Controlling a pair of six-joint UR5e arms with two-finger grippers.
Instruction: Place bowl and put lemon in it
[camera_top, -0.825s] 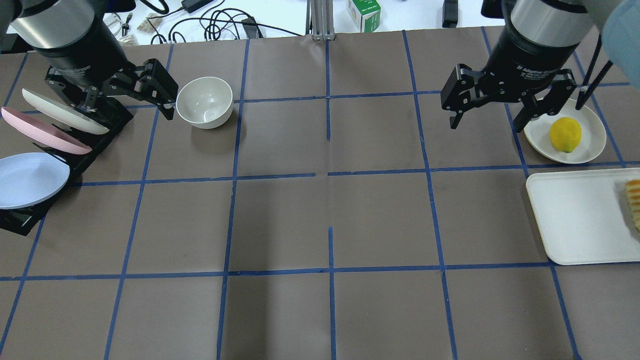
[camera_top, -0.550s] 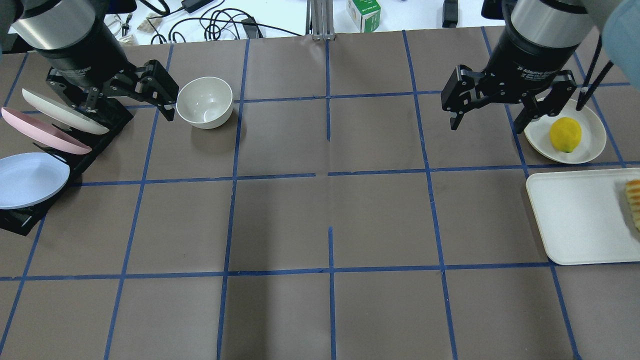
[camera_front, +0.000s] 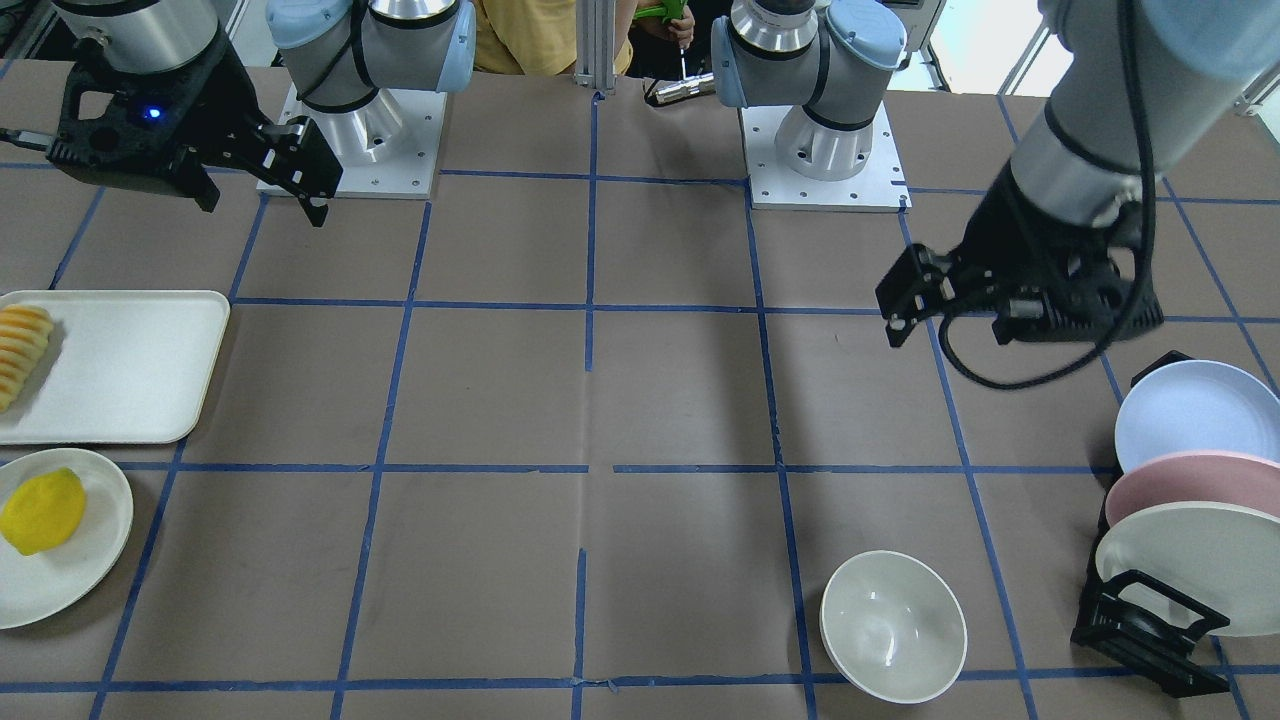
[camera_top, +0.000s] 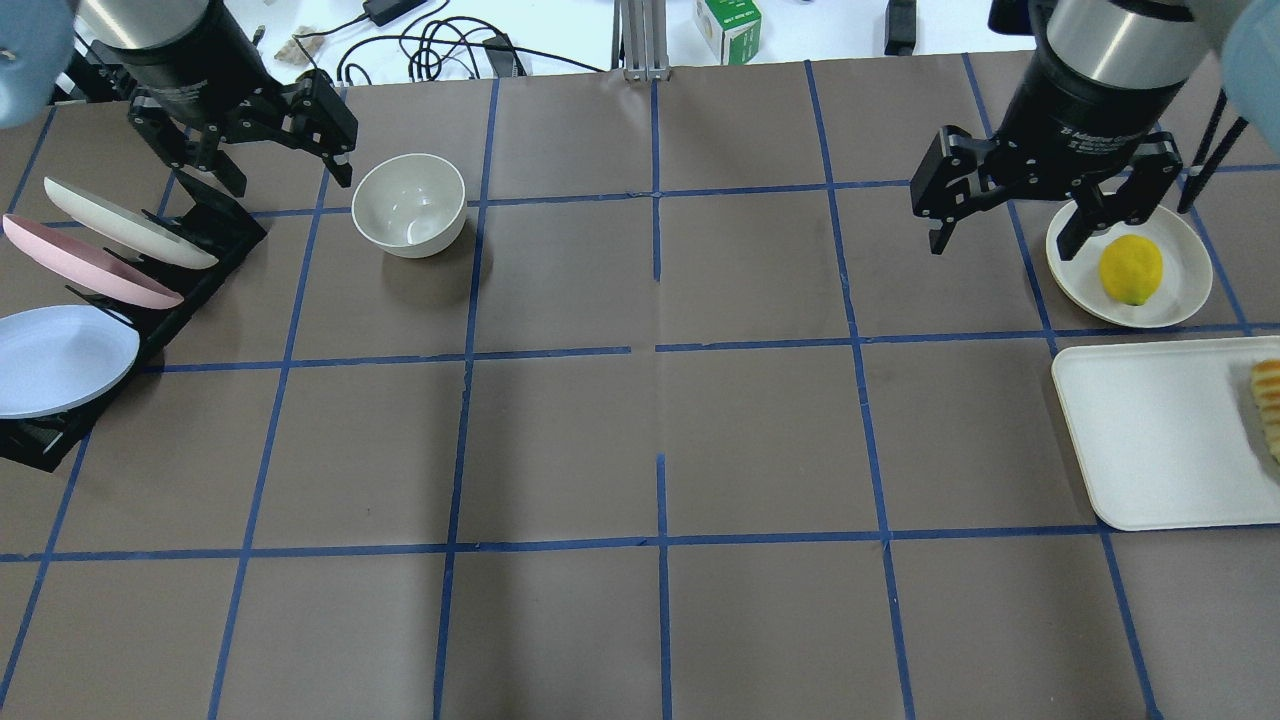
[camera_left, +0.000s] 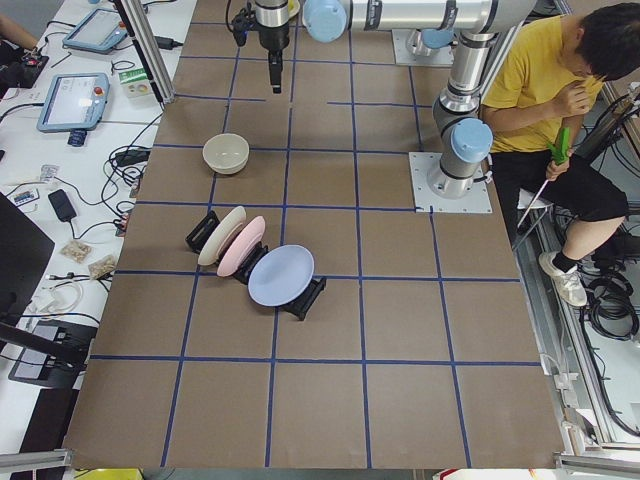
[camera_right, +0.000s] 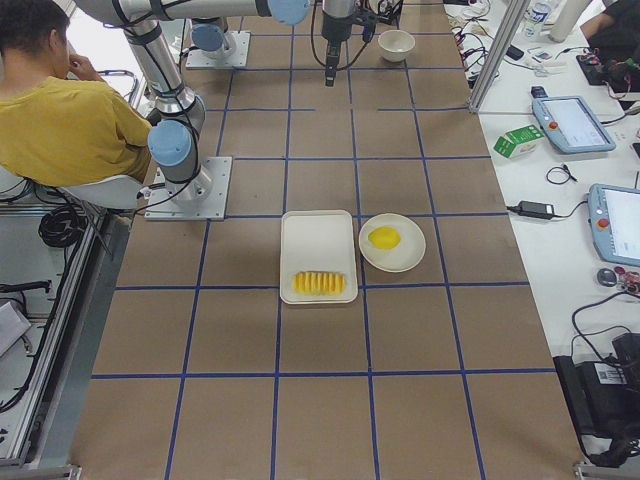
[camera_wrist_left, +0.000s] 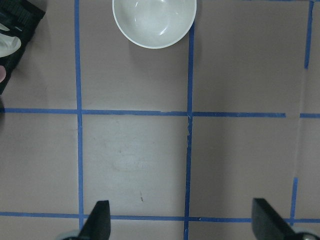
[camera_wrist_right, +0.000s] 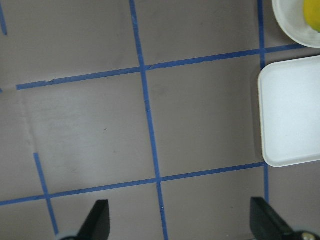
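Note:
The off-white bowl (camera_top: 408, 205) stands upright and empty on the brown table at the far left; it also shows in the front view (camera_front: 893, 625) and at the top of the left wrist view (camera_wrist_left: 154, 20). The yellow lemon (camera_top: 1131, 269) lies on a flat white plate (camera_top: 1185, 290) at the far right, and also shows in the front view (camera_front: 42, 510). My left gripper (camera_top: 292, 183) hovers open and empty, left of the bowl and apart from it. My right gripper (camera_top: 1000, 250) hovers open and empty, just left of the lemon's plate.
A black rack (camera_top: 215, 235) with upright white, pink and blue plates stands at the left edge. A white tray (camera_top: 1150, 440) with a ridged yellow-brown piece of bread lies in front of the lemon's plate. Cables and a green box (camera_top: 727, 25) lie beyond the far edge.
My left gripper has moved toward the table's far edge, off the plate rack. My right gripper has shifted slightly right, toward the lemon's plate. Bowl and lemon have not moved.

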